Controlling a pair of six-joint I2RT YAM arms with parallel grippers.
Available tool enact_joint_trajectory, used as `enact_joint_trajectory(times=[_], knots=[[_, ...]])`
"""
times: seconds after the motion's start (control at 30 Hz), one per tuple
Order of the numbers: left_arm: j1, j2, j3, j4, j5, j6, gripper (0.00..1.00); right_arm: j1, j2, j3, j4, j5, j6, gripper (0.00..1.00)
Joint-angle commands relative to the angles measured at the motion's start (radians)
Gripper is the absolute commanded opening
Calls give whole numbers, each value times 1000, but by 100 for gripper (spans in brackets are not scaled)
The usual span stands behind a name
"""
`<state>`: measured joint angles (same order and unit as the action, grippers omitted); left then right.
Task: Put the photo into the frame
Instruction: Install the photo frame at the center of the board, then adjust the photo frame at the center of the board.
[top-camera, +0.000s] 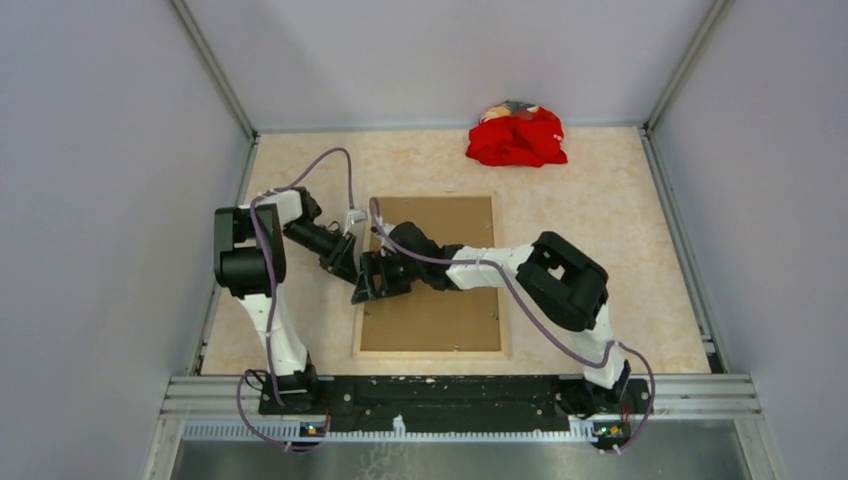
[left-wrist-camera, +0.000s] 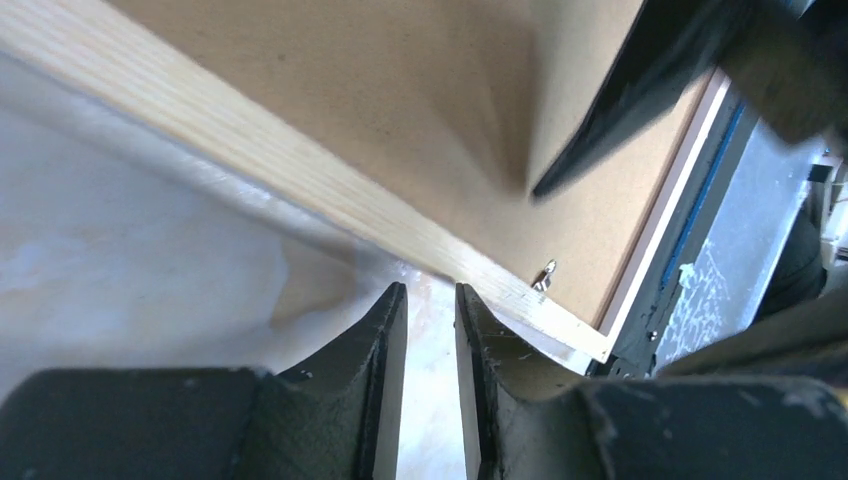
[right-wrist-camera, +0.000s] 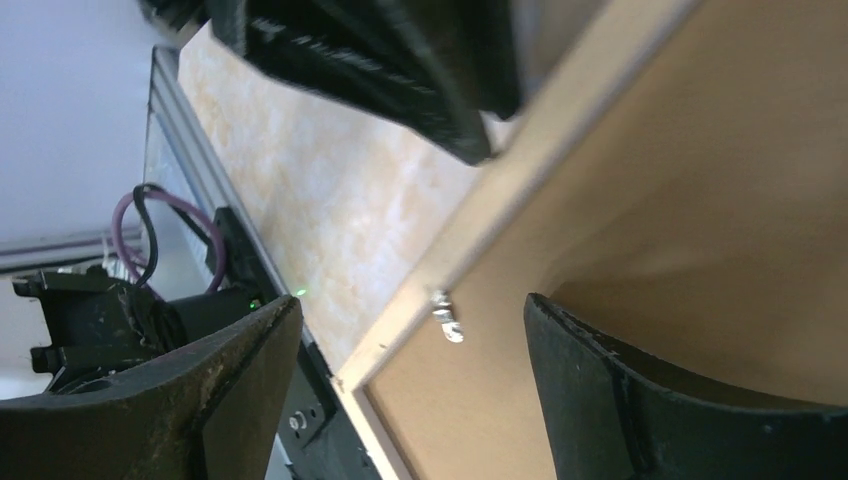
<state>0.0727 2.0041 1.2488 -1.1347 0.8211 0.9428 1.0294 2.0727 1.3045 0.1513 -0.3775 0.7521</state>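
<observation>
Starting at the 6 o'clock edge, you have both arm bases bolted to the metal rail (top-camera: 460, 385). Just beyond it lies the near side of the frame (top-camera: 430, 353). The frame rests flat on the mottled beige table (top-camera: 600, 220) at the centre of the workspace, with its light wood back facing up and its long sides running from 6 to 12 o'clock. A plain brown backing board (top-camera: 440, 320) fills its opening, and you cannot tell whether the photo lies beneath it. A small metal tab (left-wrist-camera: 547, 275) sits on the inner edge of the 9 o'clock side, near the 7 o'clock corner.

Both of your arms meet midway along that 9 o'clock side. Your left gripper (left-wrist-camera: 430, 295) comes in from the table side. Its jaws are released and only a narrow slit apart, with bare tabletop showing between them and nothing held. The tips are just short of the wooden side, and you cannot tell whether they touch it. Your right gripper (right-wrist-camera: 412, 305) reaches across the board from 3 o'clock with its jaws spread wide and grasping nothing. One finger is over the table outside the frame and the other is over the board, so the wooden side runs between them. In the left wrist view, one dark fingertip comes down to the board's surface.

Well beyond the frame, between 12 and 1 o'clock by the back wall, a crumpled red cloth (top-camera: 515, 138) lies apart from everything else.
</observation>
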Motion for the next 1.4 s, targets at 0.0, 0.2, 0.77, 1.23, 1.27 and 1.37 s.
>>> enact_joint_trajectory(times=[0.0,0.2,0.77,1.23,1.27,1.37], knots=[[40,-25,75,-52,0,68,32,-120,-176,-9,-88,84,-76,84],[68,-63,49,-65,-67,136,35,-338,-386,-144,-194,225,-88,98],[-50,-236,-268,131,-162,114,31,-675,-129,-61,-249,204,-107,99],[-329,-181,-233,200,-106,-40,32,-469,192,505,-455,171,-134,99],[-327,-184,-225,182,-113,-33,33,-469,165,481,-443,198,-133,99],[-281,-214,-207,116,-154,16,35,-482,52,363,-405,279,-146,99]])
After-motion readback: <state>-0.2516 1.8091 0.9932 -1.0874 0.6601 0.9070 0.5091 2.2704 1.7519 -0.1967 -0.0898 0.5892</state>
